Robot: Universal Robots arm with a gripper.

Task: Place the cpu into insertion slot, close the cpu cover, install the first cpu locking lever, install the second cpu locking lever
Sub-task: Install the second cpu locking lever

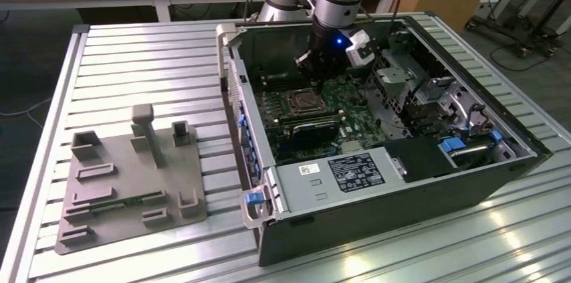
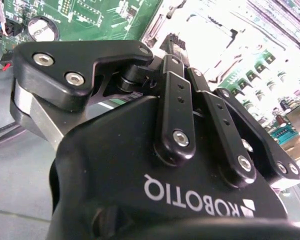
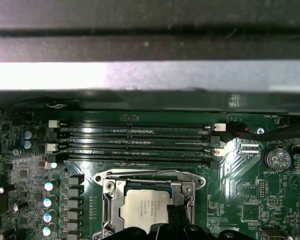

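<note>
In the exterior view my gripper [image 1: 312,81] reaches down into the open computer case, just above the insertion slot [image 1: 303,101] on the green board. The first wrist view shows the cpu [image 3: 140,205], a dull silver square, lying in the socket. The cpu cover [image 3: 108,189], a silver frame, lies flat around it. My gripper [image 3: 177,214] hangs over the cpu's edge with its dark fingers pressed together and nothing visible between them. In the second wrist view the gripper [image 2: 174,44] points at the brightly lit socket area. I cannot make out the locking levers.
Long black memory slots [image 3: 135,137] run beside the socket, and a coin battery [image 3: 276,158] sits near it. A grey box with a white label [image 1: 357,170] fills the case's near end. A grey fixture plate [image 1: 125,182] lies on the slatted table at the exterior view's left.
</note>
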